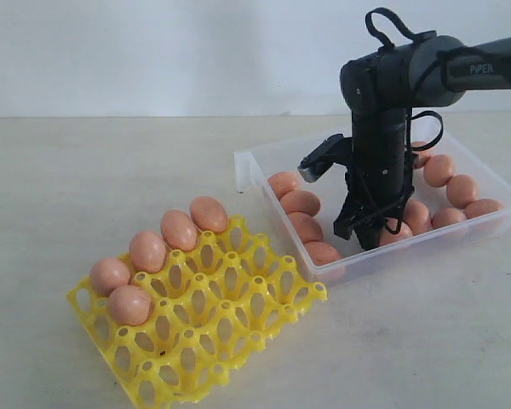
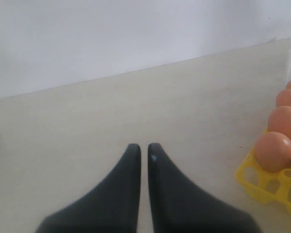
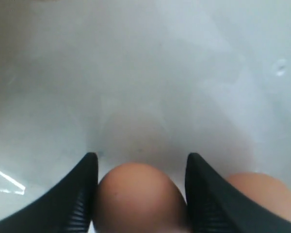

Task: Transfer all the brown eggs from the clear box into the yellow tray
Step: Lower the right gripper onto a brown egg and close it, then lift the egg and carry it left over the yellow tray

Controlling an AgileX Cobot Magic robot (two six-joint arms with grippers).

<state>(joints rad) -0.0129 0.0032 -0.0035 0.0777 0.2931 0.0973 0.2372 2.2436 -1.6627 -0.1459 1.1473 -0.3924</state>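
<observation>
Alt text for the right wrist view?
Right gripper has a brown egg between its black fingers, low over the box floor. Another egg lies just beside it.

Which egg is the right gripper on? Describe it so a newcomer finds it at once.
Find the clear box, then the black right gripper reaching down near its front wall. The egg sits between its two fingers; no neighbouring egg has a finger on both sides.
</observation>
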